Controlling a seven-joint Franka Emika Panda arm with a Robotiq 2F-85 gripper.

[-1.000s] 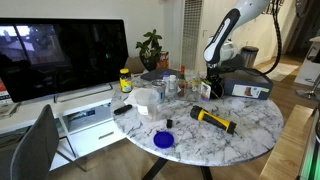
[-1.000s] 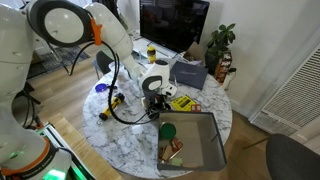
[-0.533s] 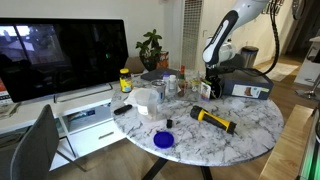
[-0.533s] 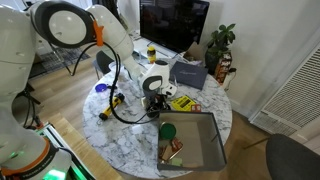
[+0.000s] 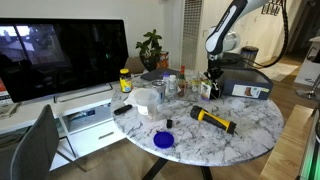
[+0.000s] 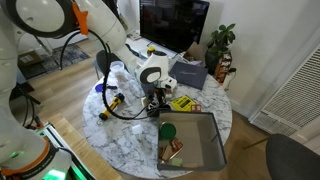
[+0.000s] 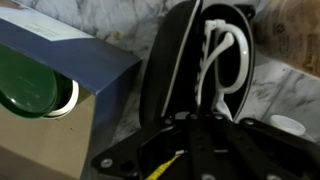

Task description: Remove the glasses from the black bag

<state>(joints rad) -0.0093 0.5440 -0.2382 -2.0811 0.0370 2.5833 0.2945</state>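
Observation:
The black box (image 5: 246,87) stands at the table's edge, with its white-and-blue panel facing an exterior view. It shows open-topped from above in an exterior view (image 6: 200,148). Its blue panel fills the left of the wrist view (image 7: 60,50). My gripper (image 5: 212,76) hangs just beside the box, above the table, and also shows in an exterior view (image 6: 156,98). In the wrist view the gripper's jaws (image 7: 192,125) are shut on the white glasses (image 7: 195,60), in the open black bag. The glasses are held outside the box's wall, over the marble.
A green round lid (image 7: 32,90) lies inside the box. A yellow-and-black torch (image 5: 212,119) and a blue lid (image 5: 163,139) lie on the marble table (image 5: 250,125). Bottles and cups cluster mid-table (image 5: 165,85). A TV (image 5: 60,55) stands behind.
The arm has risen, lifting the gripper a little higher beside the box. Nothing else on the table has moved.

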